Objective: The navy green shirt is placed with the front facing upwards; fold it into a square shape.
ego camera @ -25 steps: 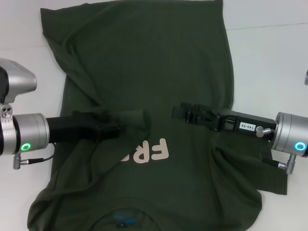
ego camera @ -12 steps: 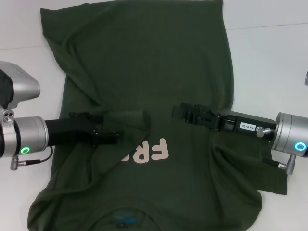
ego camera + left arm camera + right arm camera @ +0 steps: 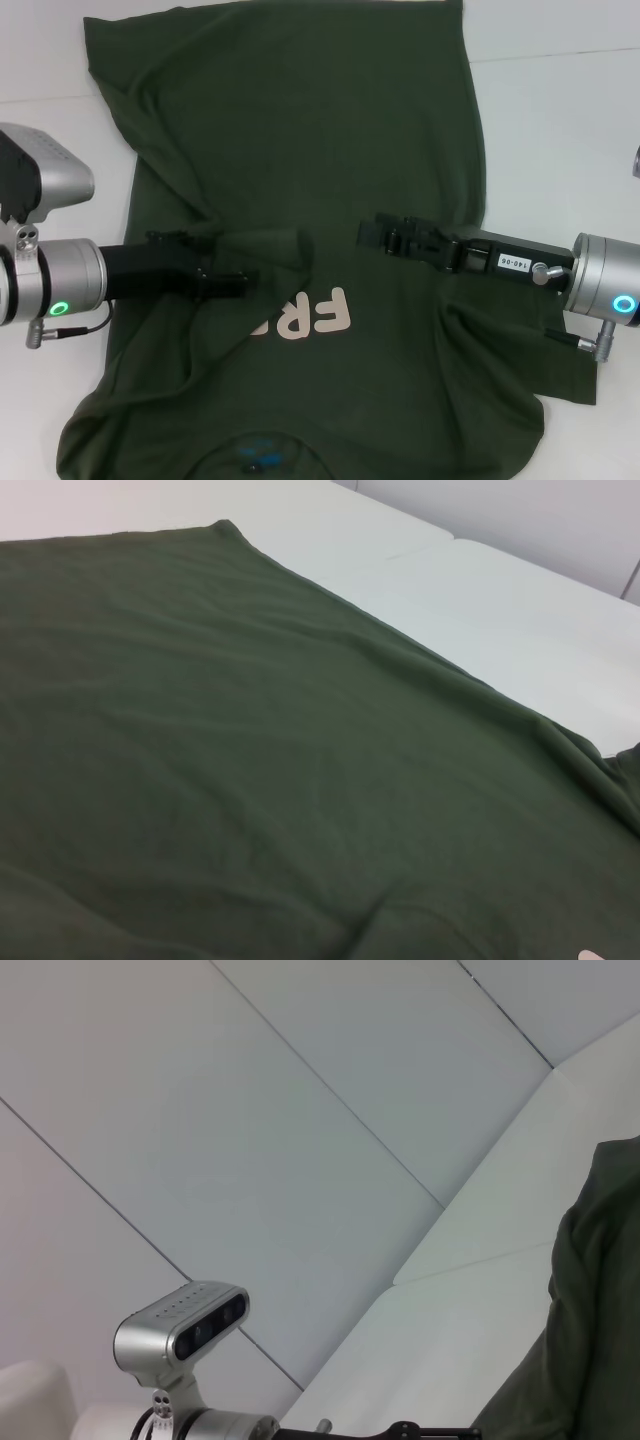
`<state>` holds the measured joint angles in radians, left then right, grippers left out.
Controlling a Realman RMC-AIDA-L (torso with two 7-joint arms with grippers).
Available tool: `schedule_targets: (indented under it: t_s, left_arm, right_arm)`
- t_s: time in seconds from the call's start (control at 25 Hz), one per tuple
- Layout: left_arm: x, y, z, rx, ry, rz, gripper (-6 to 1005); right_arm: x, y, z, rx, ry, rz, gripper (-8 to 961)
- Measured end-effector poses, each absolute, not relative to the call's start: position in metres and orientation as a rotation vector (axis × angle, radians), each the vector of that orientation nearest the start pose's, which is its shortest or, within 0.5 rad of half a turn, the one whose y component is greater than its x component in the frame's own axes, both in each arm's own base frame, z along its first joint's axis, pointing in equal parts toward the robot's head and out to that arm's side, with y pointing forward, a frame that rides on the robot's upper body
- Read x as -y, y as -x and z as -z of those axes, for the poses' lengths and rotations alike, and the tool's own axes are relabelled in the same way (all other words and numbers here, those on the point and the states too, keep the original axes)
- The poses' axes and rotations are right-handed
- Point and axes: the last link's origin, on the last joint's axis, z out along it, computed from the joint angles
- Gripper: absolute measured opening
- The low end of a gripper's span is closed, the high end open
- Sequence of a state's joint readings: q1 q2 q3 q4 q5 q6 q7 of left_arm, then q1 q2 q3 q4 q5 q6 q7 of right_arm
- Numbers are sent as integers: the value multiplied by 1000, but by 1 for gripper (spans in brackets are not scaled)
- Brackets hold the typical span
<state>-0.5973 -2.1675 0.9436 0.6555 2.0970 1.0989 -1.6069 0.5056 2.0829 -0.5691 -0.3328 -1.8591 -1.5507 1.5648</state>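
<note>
- Left gripper (image 3: 240, 279) lies on the shirt (image 3: 300, 130) beside a folded flap; opening unclear.
- Right gripper (image 3: 372, 232) likewise.
- Only the left wrist view shows the bench (image 3: 480, 590) edge.

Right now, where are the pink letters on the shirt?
In the head view, the pink letters sit low on the navy green shirt, partly hidden by a fold beside the left gripper.

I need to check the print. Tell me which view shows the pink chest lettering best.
Head view: the pink lettering lies on the green shirt, its left part hidden under a fold. Left wrist view catches only a sliver at the frame edge. Right wrist view shows none.
</note>
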Motion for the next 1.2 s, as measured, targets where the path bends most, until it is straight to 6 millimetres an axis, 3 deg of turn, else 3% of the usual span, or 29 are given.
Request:
schedule_targets:
  t_s: [1.2]
  left_arm:
    - [-369, 247, 72, 742, 2639, 257, 860]
  right_arm:
    - [-305, -274, 31, -1295, 2432, -1141, 749]
